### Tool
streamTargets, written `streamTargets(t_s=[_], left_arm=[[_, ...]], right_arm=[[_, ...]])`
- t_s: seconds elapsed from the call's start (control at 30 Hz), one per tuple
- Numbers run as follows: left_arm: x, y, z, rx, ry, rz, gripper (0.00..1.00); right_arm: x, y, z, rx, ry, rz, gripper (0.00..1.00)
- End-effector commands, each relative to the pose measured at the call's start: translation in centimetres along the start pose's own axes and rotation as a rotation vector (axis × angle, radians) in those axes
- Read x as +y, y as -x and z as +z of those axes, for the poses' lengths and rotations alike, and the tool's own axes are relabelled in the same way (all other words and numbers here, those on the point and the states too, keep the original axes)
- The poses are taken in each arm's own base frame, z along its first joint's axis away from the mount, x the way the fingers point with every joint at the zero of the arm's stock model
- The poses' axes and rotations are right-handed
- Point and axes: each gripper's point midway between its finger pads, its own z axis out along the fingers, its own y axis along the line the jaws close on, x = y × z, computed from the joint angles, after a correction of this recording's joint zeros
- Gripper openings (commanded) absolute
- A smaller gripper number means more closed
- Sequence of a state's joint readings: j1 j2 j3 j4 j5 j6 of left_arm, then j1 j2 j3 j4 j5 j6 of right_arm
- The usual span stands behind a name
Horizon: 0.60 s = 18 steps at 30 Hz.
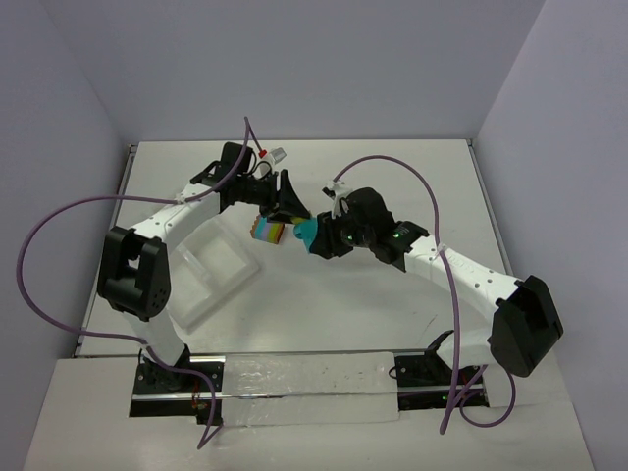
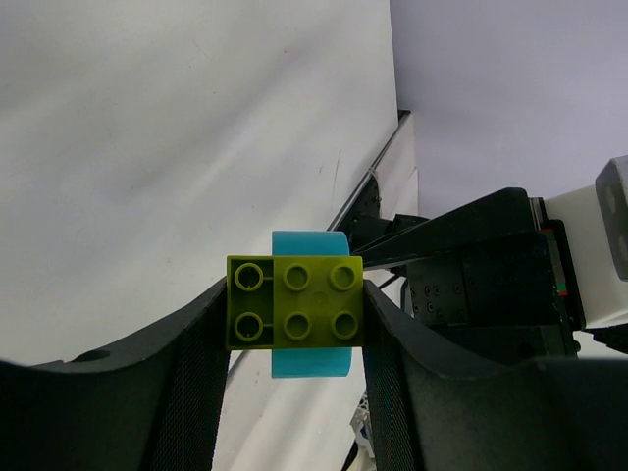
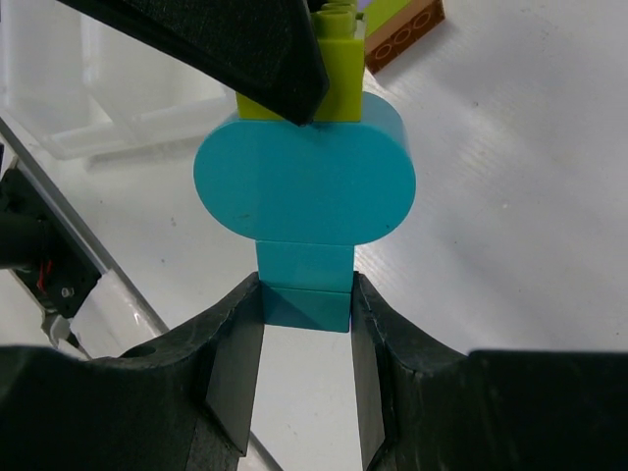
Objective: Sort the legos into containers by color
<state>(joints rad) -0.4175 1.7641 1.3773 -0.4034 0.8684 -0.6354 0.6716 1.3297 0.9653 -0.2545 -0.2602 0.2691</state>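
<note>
White desk (image 1: 324, 314) shows on the far side and to the right of the two meeting jaws, with walls (image 1: 294, 69) on three sides. The clear tray (image 1: 211, 280) lies to the near left of the left jaws, partly under the left arm (image 1: 162, 224). The left jaws are closed on one lime green brick (image 2: 294, 302), with both fingers (image 2: 191, 363) pressed to its sides. The right jaws clamp the stem of one teal piece (image 3: 304, 186), whose rounded plate sits against the lime brick. Left of where the two pairs of jaws meet, one multicoloured stack (image 1: 267, 232) lies on the desk.
</note>
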Motion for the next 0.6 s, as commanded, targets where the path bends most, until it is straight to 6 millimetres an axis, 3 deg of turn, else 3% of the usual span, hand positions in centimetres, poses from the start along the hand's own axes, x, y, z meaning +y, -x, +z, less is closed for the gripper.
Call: streamTargets(t_s=[0.0, 0.37, 0.47, 0.57], left_arm=[[-0.5, 3.1, -2.5, -0.122, 0.011, 0.041, 0.0], [0.2, 4.7, -3.5, -0.175, 0.035, 0.021, 0.0], [0.4, 5.0, -4.0, -0.189, 0.048, 0.022, 0.0], [1.0, 5.3, -4.5, -0.209, 0.084, 0.013, 0.0]], right_arm=[[-0.3, 0.2, -1.1, -0.035, -0.03, -0.009, 0.0], [-1.1, -1.0, -1.1, -0.014, -0.064, 0.004, 0.0], [-2.9, -1.3, -0.5, 0.001, -0.15, 0.046, 0.0], [-6.2, -2.3, 0.5, 0.06, -0.299, 0.128, 0.0]])
